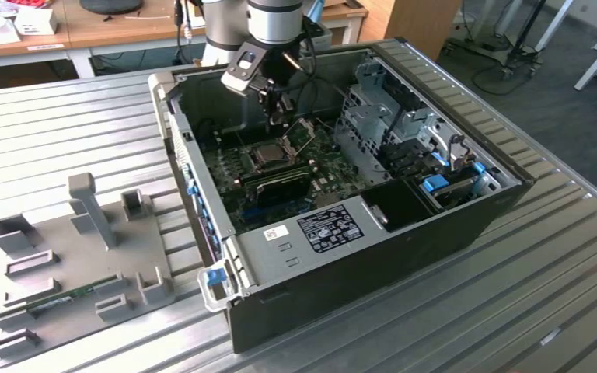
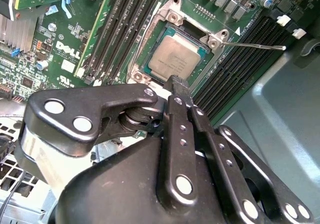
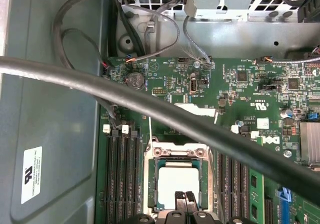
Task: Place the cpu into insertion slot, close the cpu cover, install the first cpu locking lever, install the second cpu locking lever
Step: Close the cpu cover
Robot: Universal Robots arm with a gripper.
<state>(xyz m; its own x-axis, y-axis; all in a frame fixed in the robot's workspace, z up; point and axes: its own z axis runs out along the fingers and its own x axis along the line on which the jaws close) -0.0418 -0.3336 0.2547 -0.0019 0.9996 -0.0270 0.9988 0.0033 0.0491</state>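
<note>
Reaching down into the open computer case (image 1: pixel 382 256) on the slatted metal worktop (image 1: pixel 50 132), the arm is holding the tool (image 1: pixel 280 115) low over the green board.

- Tool (image 2: pixel 177 81): its two fingers are pressing together, tip against tip, in both wrist views. Nothing is showing between them.
- Chip (image 2: pixel 172 57): it is lying flat in the socket (image 2: pixel 170 16), dull metal top facing up, squared with the silver rim.
- Chip to tool: in the second wrist view the tool's tip is sitting right at the chip's near edge, at the socket rim. In the first wrist view the tool (image 3: pixel 185 199) is overlapping the edge of the chip (image 3: pixel 176 181). Whether it is touching, I cannot tell.
- Cover (image 1: pixel 304 134): in the exterior view a thin metal frame is standing tilted up just to the exterior view's right of the socket (image 1: pixel 249 159), leaving the chip uncovered.
- Lever (image 2: pixel 255 46): a thin wire rod is sticking out sideways from a socket corner, over the long black memory slots (image 2: pixel 125 28).
- A thick black cable (image 3: pixel 150 106) is crossing the first wrist view.
- A grey fixture tray (image 1: pixel 81 256) is lying on the worktop, close beside the case.
</note>
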